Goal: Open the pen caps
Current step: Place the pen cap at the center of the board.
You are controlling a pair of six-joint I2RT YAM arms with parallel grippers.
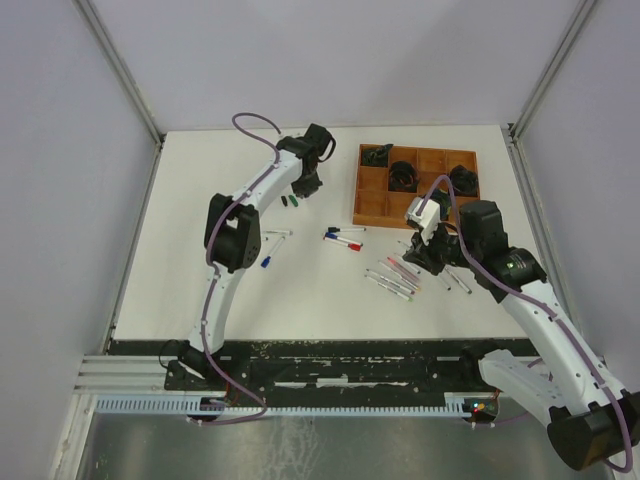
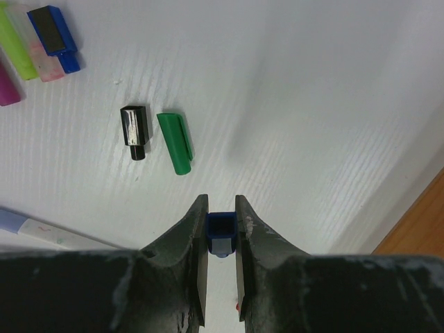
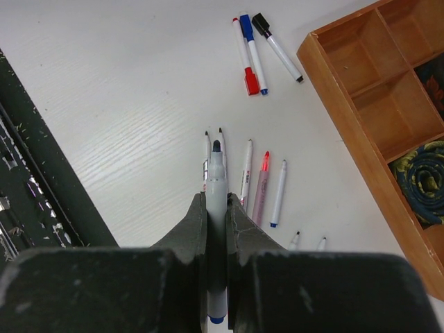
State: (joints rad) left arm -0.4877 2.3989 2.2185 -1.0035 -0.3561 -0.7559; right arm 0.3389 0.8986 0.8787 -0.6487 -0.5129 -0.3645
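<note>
My left gripper (image 1: 306,182) is shut on a small blue cap (image 2: 221,232), held just above the table; its fingertips (image 2: 200,208) show in the left wrist view. A black cap (image 2: 134,130) and a green cap (image 2: 175,143) lie on the table ahead of it. More caps, including a blue one (image 2: 55,36), lie at the far left. My right gripper (image 1: 428,254) is shut on an uncapped grey pen (image 3: 217,182) with a dark tip and a blue rear end. Several uncapped pens (image 3: 262,186) lie below it. Three capped pens (image 3: 251,50) lie farther off.
A brown compartment tray (image 1: 372,203) stands at the back right, with dark coiled things in some cells; its wall also shows in the right wrist view (image 3: 361,163). Two pens, one with a blue cap (image 1: 266,262), lie near the left arm. A black rail runs along the near edge.
</note>
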